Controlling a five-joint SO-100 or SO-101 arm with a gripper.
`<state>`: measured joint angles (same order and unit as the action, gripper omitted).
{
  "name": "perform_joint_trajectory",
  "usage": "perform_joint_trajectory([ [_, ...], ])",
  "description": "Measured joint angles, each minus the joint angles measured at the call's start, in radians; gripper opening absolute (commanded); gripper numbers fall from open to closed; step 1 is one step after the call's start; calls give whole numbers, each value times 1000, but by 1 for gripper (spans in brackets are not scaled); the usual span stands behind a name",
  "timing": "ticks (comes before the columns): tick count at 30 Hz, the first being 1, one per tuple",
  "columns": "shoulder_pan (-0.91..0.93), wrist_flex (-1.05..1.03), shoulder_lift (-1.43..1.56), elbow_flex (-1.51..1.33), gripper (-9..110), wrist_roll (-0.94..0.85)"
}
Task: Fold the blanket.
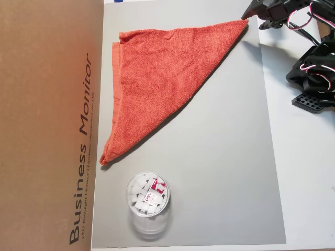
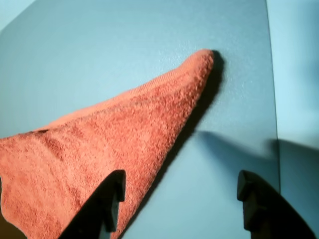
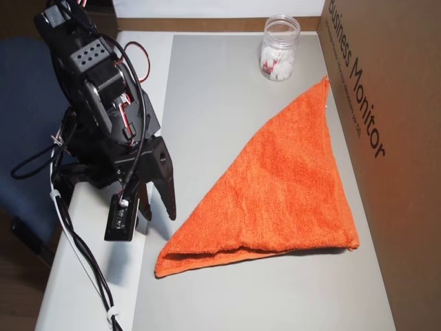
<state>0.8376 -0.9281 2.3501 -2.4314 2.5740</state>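
Blanket lay folded once into a triangle on the grey mat; I held the gripper wide and empty beside one corner, so regrasping it seemed next.

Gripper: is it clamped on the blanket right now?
No. In the wrist view the gripper stands open, one finger over the blanket, the other over bare grey mat.
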Motion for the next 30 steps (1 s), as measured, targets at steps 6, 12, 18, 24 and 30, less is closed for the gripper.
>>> perform_joint_trajectory([
  [6,0,187,0,-112,23,0],
  [12,0,264,0,-156,23,0],
  [18,0,316,0,-196,23,0],
  [24,0,393,-89,-196,23,0],
  [30,0,474,-176,-196,23,0],
])
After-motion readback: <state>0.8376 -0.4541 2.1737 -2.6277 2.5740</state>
